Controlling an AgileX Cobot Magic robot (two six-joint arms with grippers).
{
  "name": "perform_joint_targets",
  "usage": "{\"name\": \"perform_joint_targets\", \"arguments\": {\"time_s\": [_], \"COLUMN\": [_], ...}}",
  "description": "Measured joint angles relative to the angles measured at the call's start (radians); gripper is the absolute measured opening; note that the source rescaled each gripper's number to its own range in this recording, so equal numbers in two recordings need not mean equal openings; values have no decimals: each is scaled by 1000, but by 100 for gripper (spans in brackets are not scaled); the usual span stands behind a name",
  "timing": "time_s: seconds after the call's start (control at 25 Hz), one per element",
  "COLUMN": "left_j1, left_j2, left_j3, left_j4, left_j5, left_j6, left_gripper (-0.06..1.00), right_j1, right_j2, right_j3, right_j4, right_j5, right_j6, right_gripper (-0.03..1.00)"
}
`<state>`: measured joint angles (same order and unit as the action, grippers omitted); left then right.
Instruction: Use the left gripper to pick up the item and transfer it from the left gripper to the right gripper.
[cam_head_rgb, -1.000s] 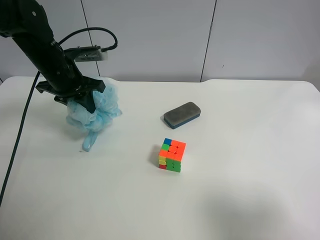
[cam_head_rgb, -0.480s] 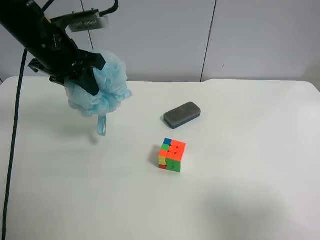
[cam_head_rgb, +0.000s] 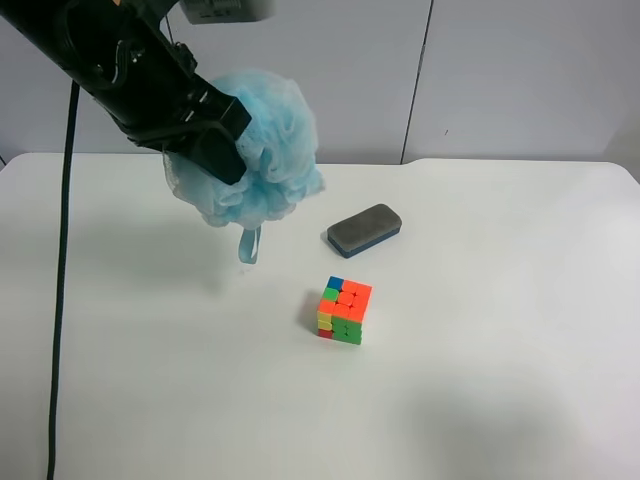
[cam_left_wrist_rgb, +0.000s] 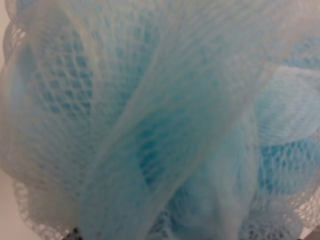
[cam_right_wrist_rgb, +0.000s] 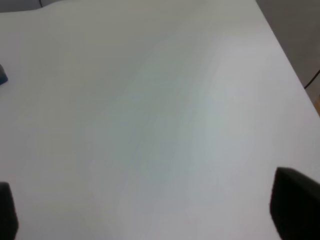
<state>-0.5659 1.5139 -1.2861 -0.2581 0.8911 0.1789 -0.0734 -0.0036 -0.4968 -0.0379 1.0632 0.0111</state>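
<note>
The light-blue mesh bath pouf (cam_head_rgb: 265, 155) hangs in the air above the white table (cam_head_rgb: 480, 390), its short tail (cam_head_rgb: 248, 244) dangling. My left gripper (cam_head_rgb: 215, 135), on the thick black arm at the exterior high view's left, is shut on the pouf. In the left wrist view the pouf's blue mesh (cam_left_wrist_rgb: 160, 120) fills the whole picture and hides the fingers. My right gripper is not in the exterior high view. In the right wrist view its two dark fingertips (cam_right_wrist_rgb: 295, 210) stand wide apart, open and empty, over bare white table (cam_right_wrist_rgb: 150, 125).
A multicoloured puzzle cube (cam_head_rgb: 344, 310) stands on the table near the middle. A grey-and-blue eraser block (cam_head_rgb: 364, 230) lies behind it, below and right of the pouf. A black cable (cam_head_rgb: 62, 280) trails down from the left arm. A grey wall stands behind the table.
My left gripper has lifted the pouf off the table and carried it up and to the right in the exterior high view. Cube and eraser have not moved.
</note>
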Motion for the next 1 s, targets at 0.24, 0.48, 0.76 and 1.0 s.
{"name": "perform_joint_targets", "arguments": {"time_s": [0.24, 0.48, 0.76, 1.0], "left_j1": [-95, -116, -117, -117], "left_j2": [-28, -29, -29, -29], "left_j3": [0, 0, 0, 0], "left_j4": [-8, -37, -84, -83], "left_j5": [-21, -13, -9, 28], "left_j6": [96, 197, 301, 370], "left_gripper": [4, 4, 3, 3], "right_j1": [0, 0, 0, 0], "right_j2": [0, 0, 0, 0], "right_j3": [0, 0, 0, 0], "right_j4": [0, 0, 0, 0], "right_j5": [0, 0, 0, 0], "right_j6": [0, 0, 0, 0], "right_gripper": [100, 100, 100, 100]}}
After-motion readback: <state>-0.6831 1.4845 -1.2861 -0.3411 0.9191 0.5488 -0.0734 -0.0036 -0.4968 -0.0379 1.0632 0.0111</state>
